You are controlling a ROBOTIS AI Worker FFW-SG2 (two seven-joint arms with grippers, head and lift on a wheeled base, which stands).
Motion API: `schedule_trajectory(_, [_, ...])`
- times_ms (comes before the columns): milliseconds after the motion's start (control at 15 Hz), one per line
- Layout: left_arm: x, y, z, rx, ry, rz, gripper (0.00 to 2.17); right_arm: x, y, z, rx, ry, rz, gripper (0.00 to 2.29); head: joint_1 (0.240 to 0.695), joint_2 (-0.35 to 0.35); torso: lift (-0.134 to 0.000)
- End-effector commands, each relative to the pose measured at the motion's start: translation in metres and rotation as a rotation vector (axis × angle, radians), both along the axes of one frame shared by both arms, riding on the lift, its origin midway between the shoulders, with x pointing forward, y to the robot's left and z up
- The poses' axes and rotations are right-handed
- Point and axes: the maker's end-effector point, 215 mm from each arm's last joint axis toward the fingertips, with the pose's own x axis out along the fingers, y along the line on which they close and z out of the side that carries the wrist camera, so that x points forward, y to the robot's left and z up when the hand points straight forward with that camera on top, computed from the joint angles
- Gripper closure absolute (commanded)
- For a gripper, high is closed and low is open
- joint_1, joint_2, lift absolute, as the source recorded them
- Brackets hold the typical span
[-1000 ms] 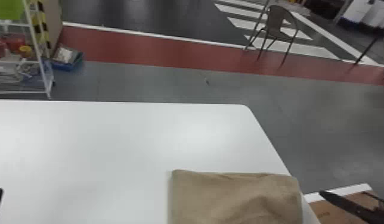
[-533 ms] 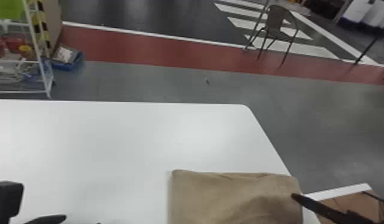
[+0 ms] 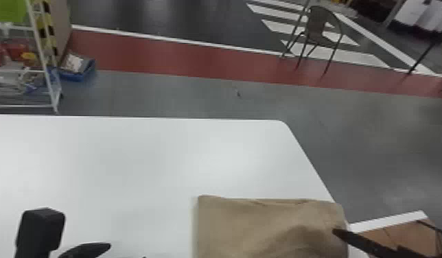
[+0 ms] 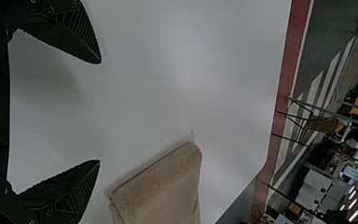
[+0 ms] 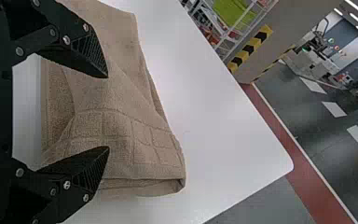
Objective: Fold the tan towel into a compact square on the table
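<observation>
With its two flat fingers partly shut, the black right gripper (image 5: 107, 112) is over the rumpled towel and has nothing between the fingers. If they touch the cloth, I cannot tell. The black left gripper (image 4: 100, 112) is wide and also empty, above the bare tabletop; in the head view it stands at eight o'clock.

The tan terry towel (image 3: 251, 226) lies at five o'clock in the head view, beside the right edge of the smooth white table (image 3: 144, 157). It is already folded in some layers, but I judge it is not yet a neat square: the right wrist view shows a skewed top layer, creases and a lower layer coming out.

This cloth should be light, soft and limp, not fragile, so a small pinch will bend it easily. I think the best hold is at a loose corner, with all layers of the flap together; if only the top one is caught, the others may slide and make folds.

Farther, a white metal rack (image 3: 42, 65) stands at ten o'clock, and a dark slim-legged chair (image 3: 316, 27) between one and two.
</observation>
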Motion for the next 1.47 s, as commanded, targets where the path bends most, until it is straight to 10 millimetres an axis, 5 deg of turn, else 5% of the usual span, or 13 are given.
schedule_trajectory(0, [0.007, 0.01, 0.004, 0.003, -0.014, 0.02, 0.13, 0.001, 0.006, -0.007, 0.005, 0.019, 0.009, 0.4, 0.695, -0.35, -0.123])
schedule_trajectory(267, [0.022, 0.034, 0.018, -0.009, -0.073, 0.067, 0.12, 0.005, -0.016, 0.02, 0.044, -0.042, -0.066, 0.39, 0.695, -0.35, -0.123])
schedule_trajectory(533, [0.031, 0.056, 0.024, -0.01, -0.091, 0.108, 0.12, 0.009, -0.032, 0.049, 0.063, -0.104, -0.092, 0.09, 0.695, -0.35, -0.123])
schedule_trajectory(667, [0.036, 0.059, 0.03, -0.01, -0.111, 0.115, 0.12, 0.026, -0.039, 0.057, 0.071, -0.133, -0.094, 0.52, 0.695, -0.35, -0.123])
schedule_trajectory(800, [0.043, 0.063, 0.037, -0.011, -0.144, 0.125, 0.12, 0.044, -0.028, 0.038, 0.041, -0.109, -0.05, 1.62, 0.695, -0.35, -0.123])
schedule_trajectory(867, [0.048, 0.065, 0.043, -0.018, -0.168, 0.137, 0.13, 0.055, -0.026, 0.026, -0.006, -0.109, -0.028, 1.84, 0.695, -0.35, -0.123])
schedule_trajectory(1000, [0.057, 0.072, 0.054, -0.027, -0.22, 0.164, 0.13, 0.065, -0.024, 0.007, -0.054, -0.1, 0.001, 2.02, 0.695, -0.35, -0.123])
schedule_trajectory(1400, [0.067, 0.084, 0.066, -0.043, -0.269, 0.201, 0.13, 0.066, -0.029, -0.025, -0.116, -0.027, 0.016, 2.07, 0.695, -0.35, -0.123])
